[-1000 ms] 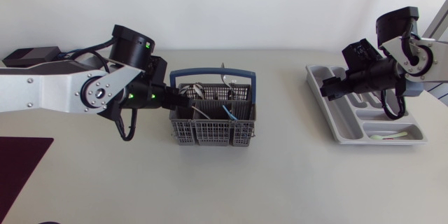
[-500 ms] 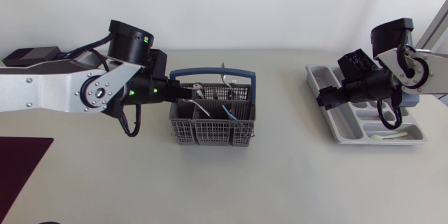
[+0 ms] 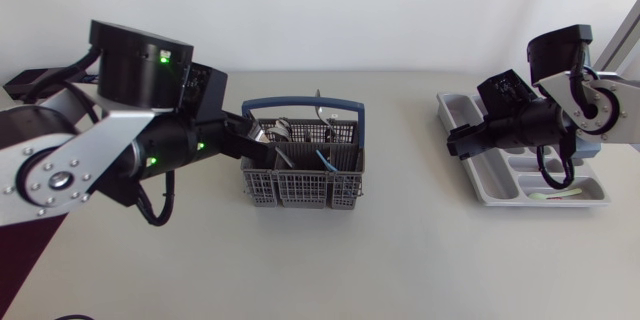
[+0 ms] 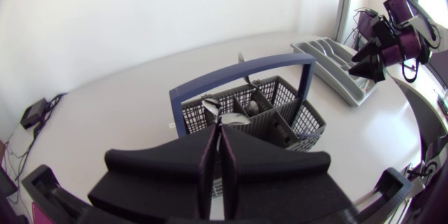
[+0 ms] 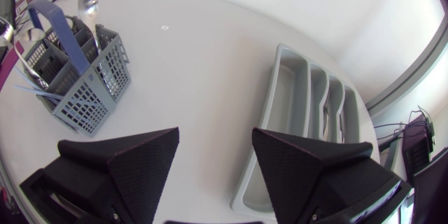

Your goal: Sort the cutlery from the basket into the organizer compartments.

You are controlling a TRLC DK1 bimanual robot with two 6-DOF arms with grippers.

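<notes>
The left matte black gripper [image 4: 218, 131] hung with fingers pressed together on a piece of cutlery; ahead stood the grey mesh basket with a blue handle [image 3: 303, 190], steel cutlery [image 3: 283, 128] inside; the right matte black gripper [image 5: 215, 140] gaped wide, empty, beside the grey plastic organizer [image 3: 452, 110].

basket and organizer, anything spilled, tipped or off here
Nothing stands out. The basket sits upright with its cutlery inside, the organizer lies flat on the table, and one pale piece rests in a compartment. I see nothing spilled or damaged.
</notes>
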